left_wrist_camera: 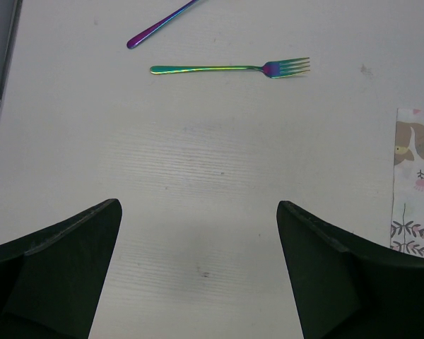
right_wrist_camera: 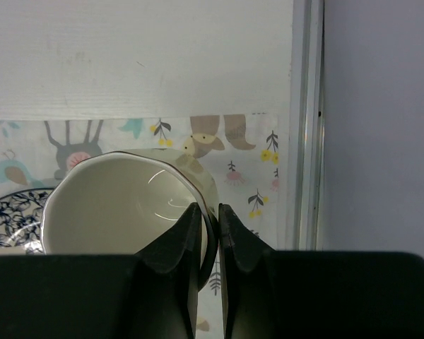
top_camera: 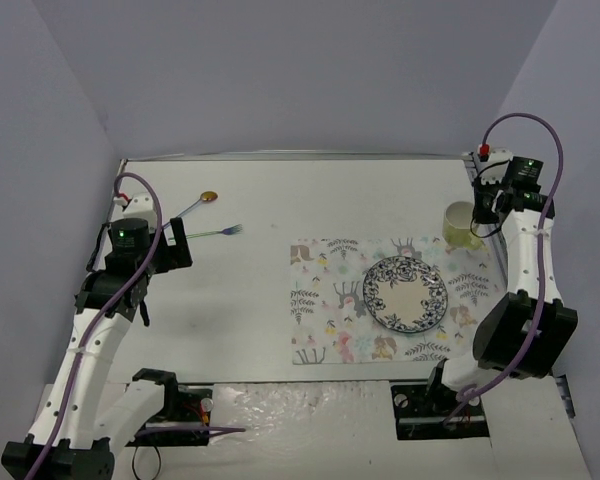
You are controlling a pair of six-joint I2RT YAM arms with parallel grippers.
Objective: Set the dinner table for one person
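At mat [top_camera: 320, 300] far-right corner: right gripper [right_wrist_camera: 210, 229] pinching cup [right_wrist_camera: 120, 205] rim.
Keep cup level, set down clear of plate [top_camera: 405, 294]; left gripper [left_wrist_camera: 198, 203] spread, fork [left_wrist_camera: 230, 68] probably next.

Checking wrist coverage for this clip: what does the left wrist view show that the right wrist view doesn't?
Left wrist only: a fork and a spoon handle, beyond the open left hand. Right wrist only: the right hand pinching a cup by its rim, and the edge of a plate. Both: the white table and the printed mat.
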